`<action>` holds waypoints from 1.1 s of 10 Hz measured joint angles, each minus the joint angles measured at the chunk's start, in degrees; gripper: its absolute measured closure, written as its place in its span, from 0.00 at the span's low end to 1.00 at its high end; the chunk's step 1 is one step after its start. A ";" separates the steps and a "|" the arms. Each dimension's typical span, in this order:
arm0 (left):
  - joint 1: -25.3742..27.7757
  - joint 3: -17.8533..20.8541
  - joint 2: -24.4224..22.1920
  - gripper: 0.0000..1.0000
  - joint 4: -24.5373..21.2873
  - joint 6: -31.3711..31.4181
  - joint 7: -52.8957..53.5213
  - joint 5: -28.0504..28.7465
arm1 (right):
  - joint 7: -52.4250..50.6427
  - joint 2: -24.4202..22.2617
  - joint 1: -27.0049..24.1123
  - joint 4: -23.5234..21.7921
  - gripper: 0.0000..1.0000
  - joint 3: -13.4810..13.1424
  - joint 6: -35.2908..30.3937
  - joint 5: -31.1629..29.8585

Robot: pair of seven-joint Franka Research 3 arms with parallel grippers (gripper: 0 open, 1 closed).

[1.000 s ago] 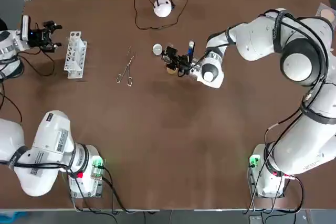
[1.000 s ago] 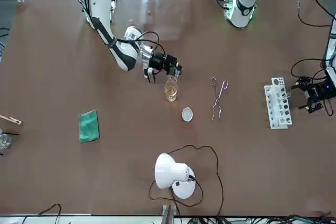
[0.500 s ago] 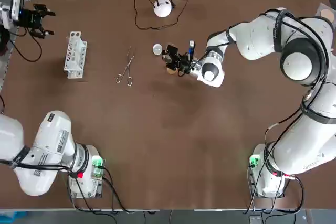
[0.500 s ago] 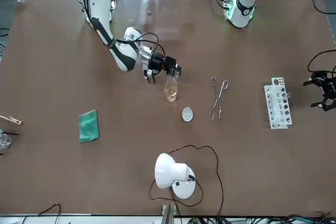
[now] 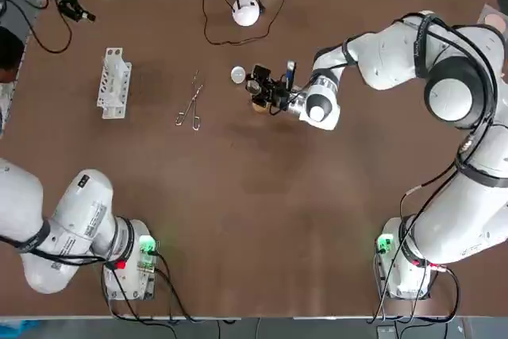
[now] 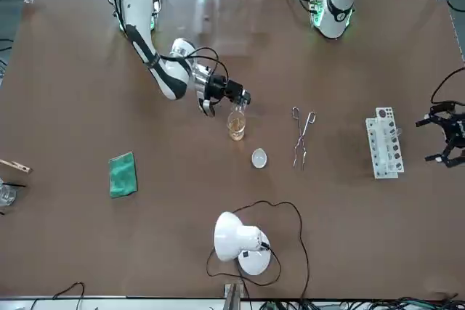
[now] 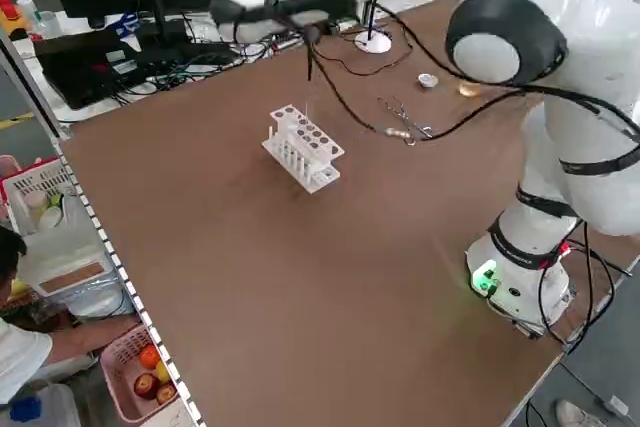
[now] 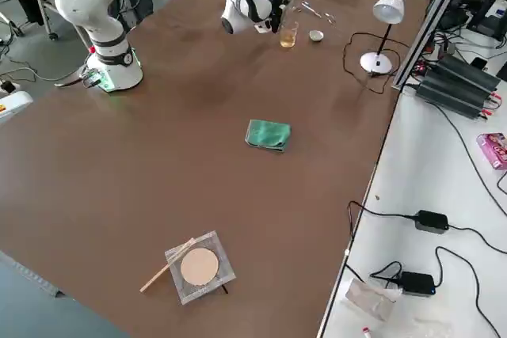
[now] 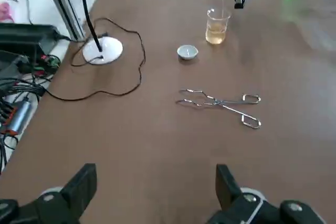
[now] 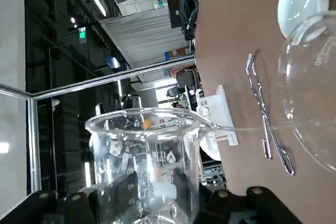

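Now | right gripper (image 6: 237, 101) is clamping a small beaker (image 10: 144, 166), holding it sideways just above the amber beaker (image 6: 236, 127) near the white dish (image 6: 259, 157) | left gripper (image 9: 155, 179) is hanging wide open by the table (image 5: 238, 220) far-left corner.

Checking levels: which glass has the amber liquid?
The beaker standing on the table beneath the right gripper; the glass clamped in that gripper looks clear.

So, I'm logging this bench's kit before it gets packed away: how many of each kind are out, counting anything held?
Lamp: 1
Test-tube rack: 1
Tongs: 1
Small dish: 1
Beaker of amber liquid: 1
Held beaker, in the right gripper: 1
Green cloth: 1
Mesh pad: 1
Wooden stick: 1
Glass object by the mesh pad: 1
Total: at least 10
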 joint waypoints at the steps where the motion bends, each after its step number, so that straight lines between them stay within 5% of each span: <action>1: -3.07 0.03 -2.36 0.00 -0.09 1.44 -5.06 0.98 | 1.45 0.00 -0.17 0.01 0.62 0.01 0.00 -0.15; 7: -15.79 0.20 -11.33 0.00 -0.82 4.48 -38.68 10.94 | 15.75 -0.01 -1.24 0.16 0.62 0.08 -1.64 -1.17; 11: -18.74 0.22 -14.07 0.00 -0.86 4.59 -58.55 18.05 | 23.89 -0.01 -2.16 0.20 0.62 0.14 -4.40 -2.09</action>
